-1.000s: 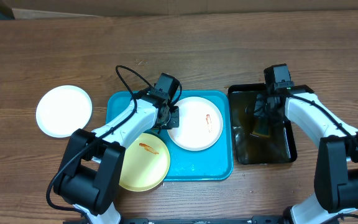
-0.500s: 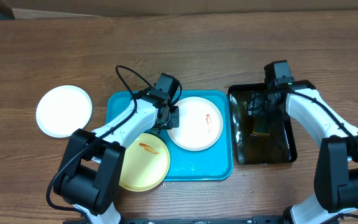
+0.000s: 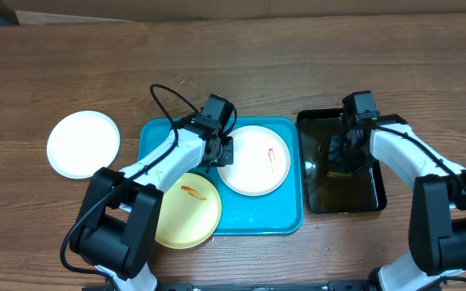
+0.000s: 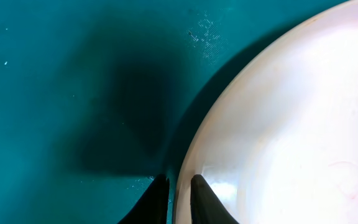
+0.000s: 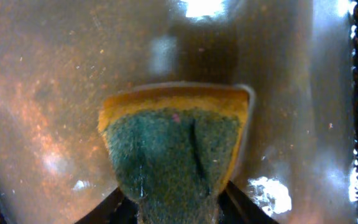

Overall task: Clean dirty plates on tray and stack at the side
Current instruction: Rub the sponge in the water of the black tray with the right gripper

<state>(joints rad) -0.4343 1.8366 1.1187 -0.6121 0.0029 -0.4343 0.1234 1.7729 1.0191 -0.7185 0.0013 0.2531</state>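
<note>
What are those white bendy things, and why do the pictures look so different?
They are two robot arms at a wooden table. The wide picture looks down from above. The two close-ups come from small cameras on each arm's wrist. On the table lie a blue tray and a black tray that looks wet inside. The left gripper pinches the rim of the smeared white plate on the blue tray. A yellow plate, also smeared orange, sits partly over that tray's corner. A plain white plate lies on the table beside the tray. The right gripper holds a green-and-yellow sponge in the black tray.
</note>
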